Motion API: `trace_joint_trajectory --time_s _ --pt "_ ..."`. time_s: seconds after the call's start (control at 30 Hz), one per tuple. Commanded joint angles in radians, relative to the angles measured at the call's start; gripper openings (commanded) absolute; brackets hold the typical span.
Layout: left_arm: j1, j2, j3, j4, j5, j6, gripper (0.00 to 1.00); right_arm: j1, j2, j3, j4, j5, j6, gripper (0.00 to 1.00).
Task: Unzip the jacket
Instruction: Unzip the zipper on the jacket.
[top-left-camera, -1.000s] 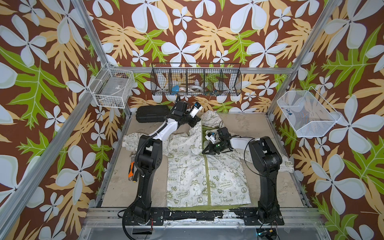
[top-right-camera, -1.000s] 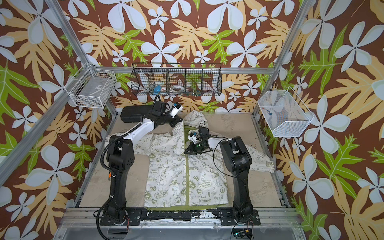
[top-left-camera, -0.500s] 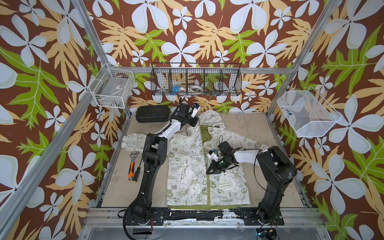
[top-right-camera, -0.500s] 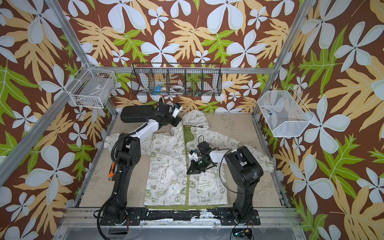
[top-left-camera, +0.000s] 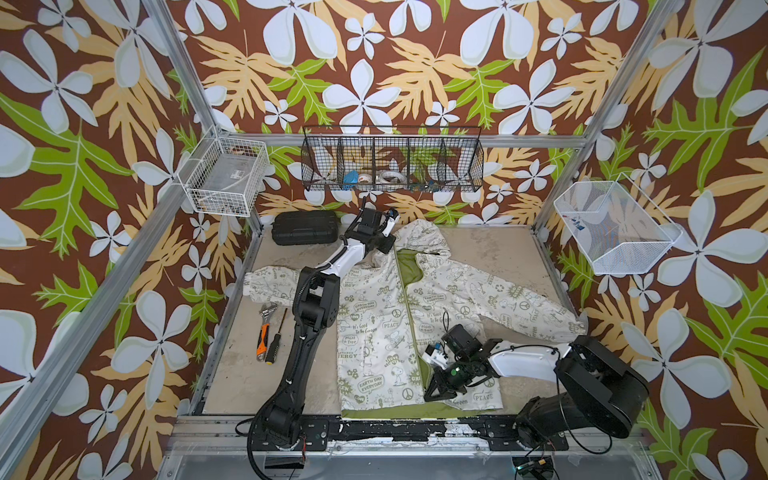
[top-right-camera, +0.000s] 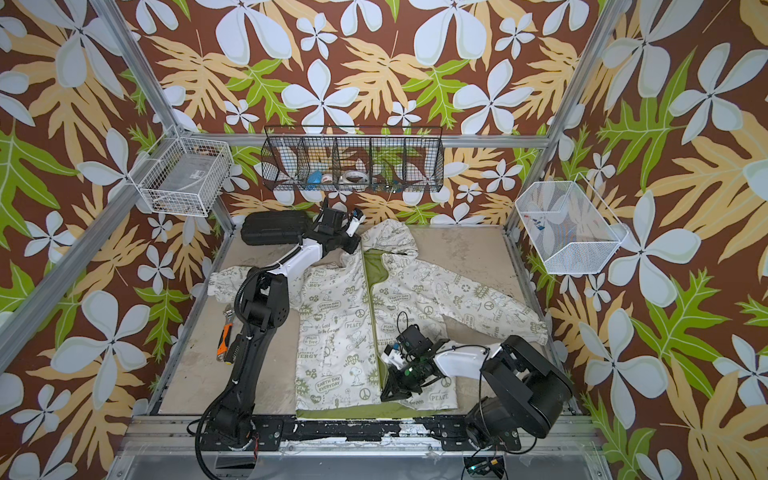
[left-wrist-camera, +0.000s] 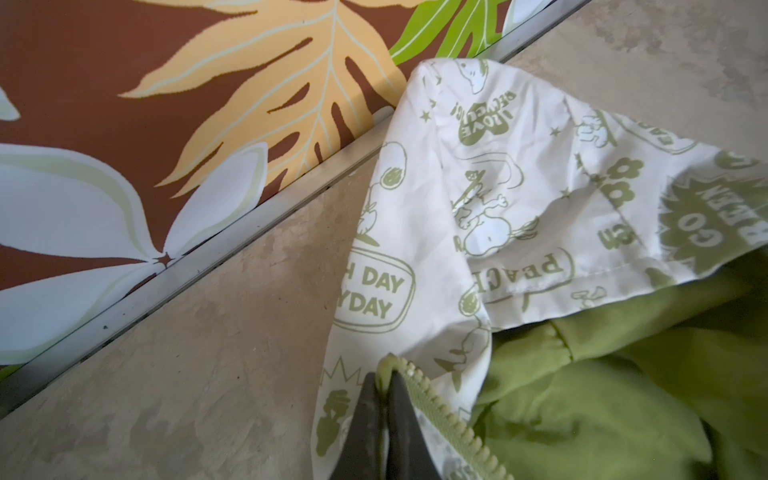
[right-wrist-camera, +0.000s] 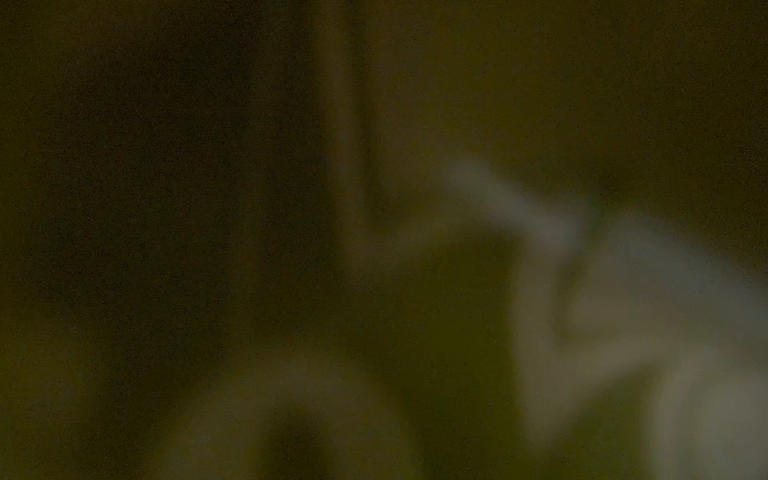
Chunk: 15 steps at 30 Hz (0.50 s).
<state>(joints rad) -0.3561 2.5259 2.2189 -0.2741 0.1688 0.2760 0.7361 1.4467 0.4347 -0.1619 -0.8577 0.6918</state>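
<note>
The cream jacket (top-left-camera: 374, 332) (top-right-camera: 332, 332) with olive prints lies flat on the table, hood towards the back wall. Its green zipper (top-left-camera: 409, 316) (left-wrist-camera: 446, 419) runs down the front. My left gripper (top-left-camera: 387, 248) (top-right-camera: 353, 246) (left-wrist-camera: 384, 380) is at the collar, shut on the top end of the zipper tape. Close to the green hem, my right gripper (top-left-camera: 430, 392) (top-right-camera: 386, 395) presses down at the zipper line, shut. The front edge beside it stands apart and shows green lining. The exact grip point is hidden, and the right wrist view is dark and blurred.
A black case (top-left-camera: 303, 226) lies at the back left. A wrench (top-left-camera: 266, 328) and a screwdriver (top-left-camera: 276, 340) lie left of the jacket. Wire baskets hang on the frame: white (top-left-camera: 226, 176), black (top-left-camera: 392, 160), white (top-left-camera: 611, 226). Bare tabletop (top-left-camera: 490, 249) shows behind the right sleeve.
My right gripper has travelled from near the collar down the zipper line to near the hem. The jacket has stayed spread out flat. My left gripper has stayed at the collar.
</note>
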Motion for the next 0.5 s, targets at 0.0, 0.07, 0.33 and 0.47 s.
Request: trace_joint_trajectory --time_s 0.0,0.07,0.33,0.47 --pt "0.006 0.005 0.021 0.056 -0.062 0.017 0.0 0.037 -0.046 -0.062 -0.034 0.003 0.076 0.0" --pt "0.006 0.006 0.021 0.06 -0.06 0.017 0.0 0.061 -0.097 -0.118 -0.003 0.002 0.119 0.0" --pt "0.006 -0.01 -0.004 0.063 -0.047 0.032 0.0 0.074 -0.296 -0.231 -0.084 0.06 0.16 0.0" --pt "0.005 -0.054 -0.081 0.092 -0.061 0.042 0.0 0.075 -0.345 -0.201 -0.122 0.088 0.156 0.0"
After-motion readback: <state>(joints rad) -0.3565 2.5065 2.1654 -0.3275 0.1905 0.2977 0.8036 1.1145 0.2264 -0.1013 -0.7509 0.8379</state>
